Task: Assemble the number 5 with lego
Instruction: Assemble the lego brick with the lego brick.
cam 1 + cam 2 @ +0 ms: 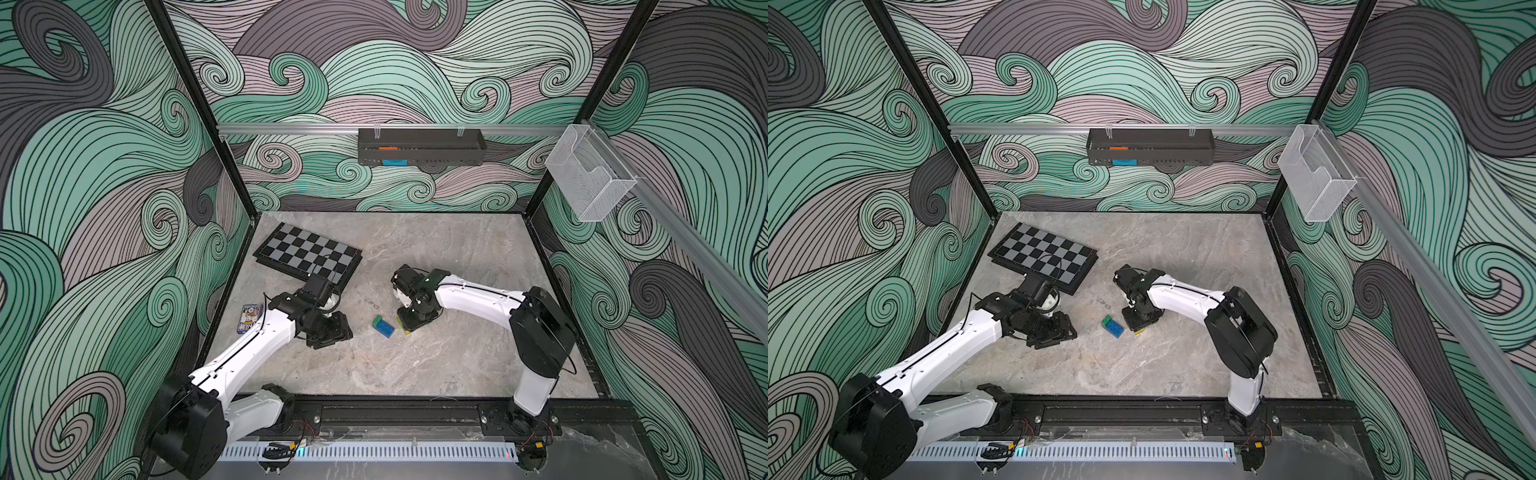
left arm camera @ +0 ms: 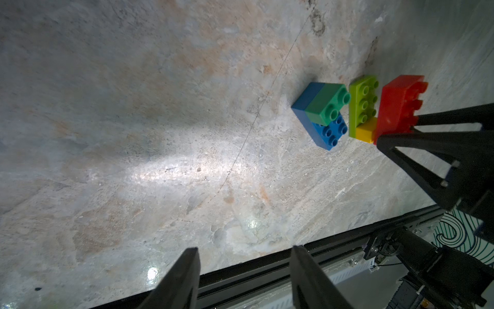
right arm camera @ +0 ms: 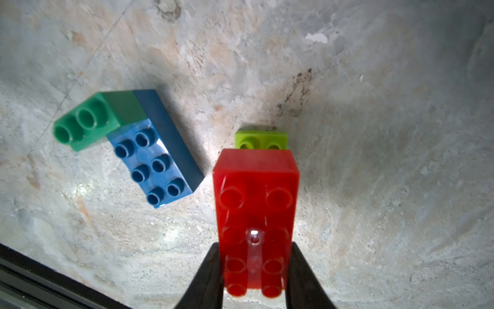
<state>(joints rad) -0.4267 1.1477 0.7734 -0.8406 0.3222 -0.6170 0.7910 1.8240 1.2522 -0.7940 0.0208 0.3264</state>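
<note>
1. The right gripper [image 3: 254, 246] has its black fingers closed on the long sides of a red studded plastic brick [image 3: 256, 187], studs up.
2. Beneath that brick, a small yellow plastic brick sits on one end of a lime green studded plastic brick [image 2: 363, 101]. I cannot tell whether the red one touches them.
3. At 9 o'clock of this stack in both top views, near but apart, lies a long blue studded plastic brick [image 1: 386, 331]. A short dark green studded brick [image 1: 377, 320] sits on its 11 o'clock end.
4. The left gripper [image 2: 244, 248] is at 9 o'clock of the blue brick, fingers spread and empty.
5. A black-and-grey chessboard [image 1: 307, 255] lies at 10 o'clock on the grey marbled table [image 1: 457, 353], and a blue patterned card box [image 1: 249, 318] at 9 o'clock.
</note>
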